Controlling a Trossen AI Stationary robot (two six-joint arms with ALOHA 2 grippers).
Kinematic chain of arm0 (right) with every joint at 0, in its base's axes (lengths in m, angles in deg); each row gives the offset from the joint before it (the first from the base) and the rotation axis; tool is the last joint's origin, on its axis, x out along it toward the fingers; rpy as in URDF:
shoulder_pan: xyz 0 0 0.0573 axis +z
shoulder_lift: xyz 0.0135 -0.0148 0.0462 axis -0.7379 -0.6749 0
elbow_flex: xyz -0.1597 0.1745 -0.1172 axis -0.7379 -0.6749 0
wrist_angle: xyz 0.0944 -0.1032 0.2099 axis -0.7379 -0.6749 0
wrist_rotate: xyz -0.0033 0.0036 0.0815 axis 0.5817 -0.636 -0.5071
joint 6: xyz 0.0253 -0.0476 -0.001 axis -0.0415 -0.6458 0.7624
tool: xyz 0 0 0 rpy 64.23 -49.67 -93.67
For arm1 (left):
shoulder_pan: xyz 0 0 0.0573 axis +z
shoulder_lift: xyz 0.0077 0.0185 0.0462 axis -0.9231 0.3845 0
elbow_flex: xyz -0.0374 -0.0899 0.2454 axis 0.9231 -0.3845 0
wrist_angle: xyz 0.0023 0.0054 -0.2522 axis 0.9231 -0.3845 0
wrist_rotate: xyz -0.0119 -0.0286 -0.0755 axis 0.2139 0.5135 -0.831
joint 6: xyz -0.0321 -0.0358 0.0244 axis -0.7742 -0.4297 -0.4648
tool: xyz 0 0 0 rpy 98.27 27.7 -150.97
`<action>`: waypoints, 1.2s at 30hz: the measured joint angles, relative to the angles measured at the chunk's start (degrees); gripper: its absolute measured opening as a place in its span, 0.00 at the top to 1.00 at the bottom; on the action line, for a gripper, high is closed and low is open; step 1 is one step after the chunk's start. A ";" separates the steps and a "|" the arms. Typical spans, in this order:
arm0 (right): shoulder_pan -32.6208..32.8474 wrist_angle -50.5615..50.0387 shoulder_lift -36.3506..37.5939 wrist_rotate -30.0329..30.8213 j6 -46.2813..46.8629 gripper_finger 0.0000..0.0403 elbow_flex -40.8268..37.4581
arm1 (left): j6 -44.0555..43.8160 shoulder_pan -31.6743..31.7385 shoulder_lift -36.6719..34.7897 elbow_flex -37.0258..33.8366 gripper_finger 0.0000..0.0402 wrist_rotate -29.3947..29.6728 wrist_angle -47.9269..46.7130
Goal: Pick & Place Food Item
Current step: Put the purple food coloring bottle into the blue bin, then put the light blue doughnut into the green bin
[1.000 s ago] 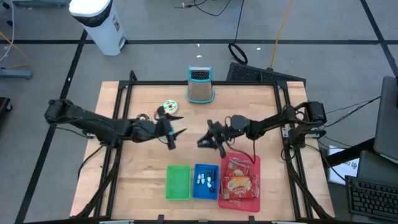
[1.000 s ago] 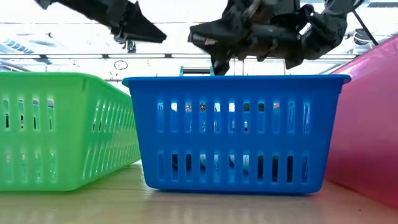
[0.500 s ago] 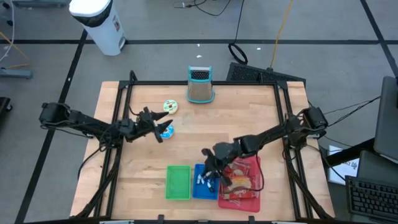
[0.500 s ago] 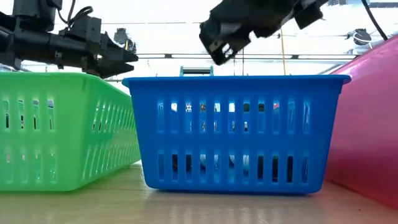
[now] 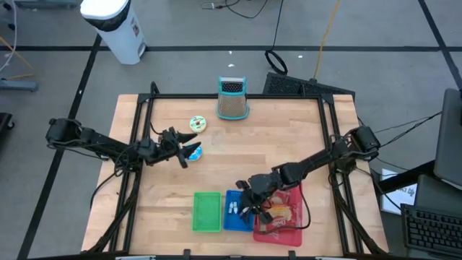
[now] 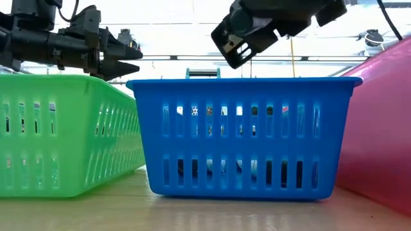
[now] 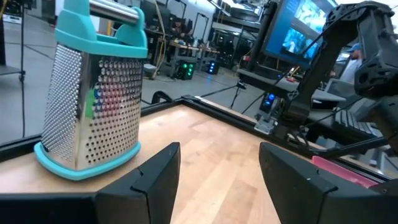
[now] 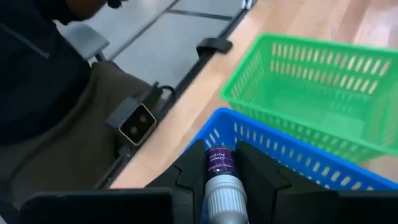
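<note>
Right hand (image 8: 225,171) grips a small purple-labelled tube (image 8: 220,177), hovering over the blue basket (image 5: 237,210). Left hand (image 5: 189,147) gapes empty, level, near the surface's left side.

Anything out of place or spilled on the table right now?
Nothing stands out. The grater stands upright, the green basket, blue basket and red tray sit side by side, and the right gripper holds a small bottle securely.

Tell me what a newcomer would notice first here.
Three bright baskets stand in a row at the table's near edge: green basket, blue basket, red basket. The right gripper hovers over the blue one, shut on a small bottle. A teal-trimmed grater stands at the far edge.
</note>
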 joint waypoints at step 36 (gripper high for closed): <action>-5.45 -6.74 0.63 -1.44 3.37 0.51 0.00 | -3.49 -0.83 -0.58 0.04 0.46 1.08 -4.99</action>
